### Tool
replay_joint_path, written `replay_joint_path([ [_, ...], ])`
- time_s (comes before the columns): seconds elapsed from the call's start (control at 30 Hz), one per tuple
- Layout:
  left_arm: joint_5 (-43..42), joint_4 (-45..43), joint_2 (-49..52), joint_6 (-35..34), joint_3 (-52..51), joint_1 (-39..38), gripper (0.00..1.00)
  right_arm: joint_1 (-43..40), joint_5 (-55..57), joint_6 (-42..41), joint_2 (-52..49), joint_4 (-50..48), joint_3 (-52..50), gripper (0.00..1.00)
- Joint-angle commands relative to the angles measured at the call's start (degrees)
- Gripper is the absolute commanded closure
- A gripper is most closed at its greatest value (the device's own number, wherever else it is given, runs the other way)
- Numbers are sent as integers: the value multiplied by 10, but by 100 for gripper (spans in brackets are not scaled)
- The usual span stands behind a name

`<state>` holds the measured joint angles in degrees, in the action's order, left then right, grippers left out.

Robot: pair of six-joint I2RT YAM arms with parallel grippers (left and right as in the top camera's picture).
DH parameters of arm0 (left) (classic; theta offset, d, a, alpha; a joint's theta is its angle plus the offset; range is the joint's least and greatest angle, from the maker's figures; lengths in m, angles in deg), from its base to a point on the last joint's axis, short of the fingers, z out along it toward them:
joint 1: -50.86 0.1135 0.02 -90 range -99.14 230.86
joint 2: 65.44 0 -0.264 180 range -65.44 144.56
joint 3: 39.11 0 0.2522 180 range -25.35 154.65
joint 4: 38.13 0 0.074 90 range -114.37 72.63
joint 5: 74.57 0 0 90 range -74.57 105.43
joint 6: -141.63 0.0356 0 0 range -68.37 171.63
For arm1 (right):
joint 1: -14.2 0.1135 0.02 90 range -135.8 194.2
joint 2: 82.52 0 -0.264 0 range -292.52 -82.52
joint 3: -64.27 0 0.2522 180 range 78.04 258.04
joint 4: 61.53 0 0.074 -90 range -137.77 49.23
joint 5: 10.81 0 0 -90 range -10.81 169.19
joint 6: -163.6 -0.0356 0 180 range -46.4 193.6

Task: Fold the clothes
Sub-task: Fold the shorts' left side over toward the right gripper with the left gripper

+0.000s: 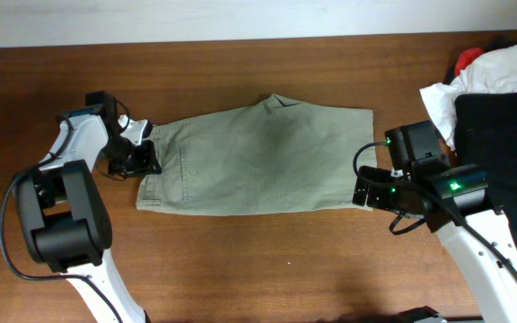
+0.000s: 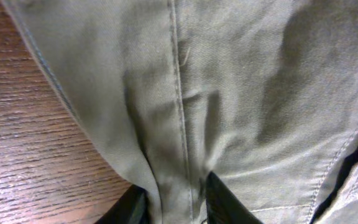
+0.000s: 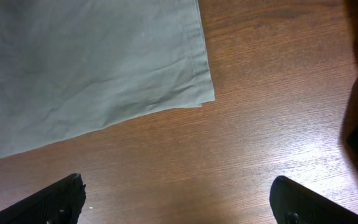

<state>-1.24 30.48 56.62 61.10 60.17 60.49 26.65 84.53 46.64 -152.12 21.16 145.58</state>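
Olive shorts (image 1: 258, 160) lie flat on the wooden table (image 1: 240, 269), long axis left to right | our left gripper (image 2: 176, 202) pinches their left end | our right gripper (image 3: 178, 196) hangs spread wide, empty, the right hem corner just ahead of its fingers

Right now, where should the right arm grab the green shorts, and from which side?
The near hem corner, coming in low from the bare table side: stacked edges lie flat there, and the right gripper, jaws open, faces it.
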Motion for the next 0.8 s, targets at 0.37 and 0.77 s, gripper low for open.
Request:
replay_joint_path([
  [0.37,175,334,26,-157,378,10,100,3,-34,31,-167,-111,-5,1],
  [0.77,83,375,9,-179,560,-223,100,3,-185,68,-359,-243,-5,1],
])
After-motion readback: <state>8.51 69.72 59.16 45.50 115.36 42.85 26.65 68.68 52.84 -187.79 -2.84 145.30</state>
